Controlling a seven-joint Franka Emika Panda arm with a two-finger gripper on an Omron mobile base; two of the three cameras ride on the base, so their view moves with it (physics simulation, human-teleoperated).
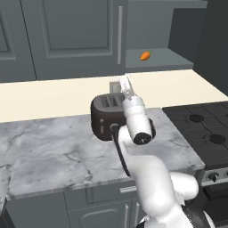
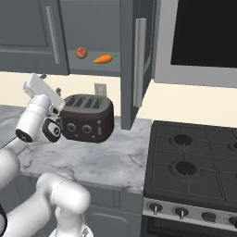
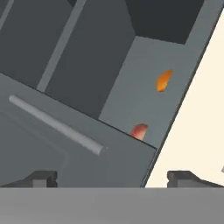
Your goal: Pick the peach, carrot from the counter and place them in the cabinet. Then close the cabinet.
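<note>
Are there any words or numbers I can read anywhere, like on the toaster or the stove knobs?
No text can be read in these pictures.
Toaster: round dials on its front, no letters or numbers visible.
Stove knobs: any markings are too small to tell.
Wall outlet: blank.
Cabinet, peach and carrot: no labels.

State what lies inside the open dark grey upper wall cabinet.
On the cabinet's grey shelf lie a round reddish peach and a tapered orange carrot. Its doors hide the remaining interior.
</note>
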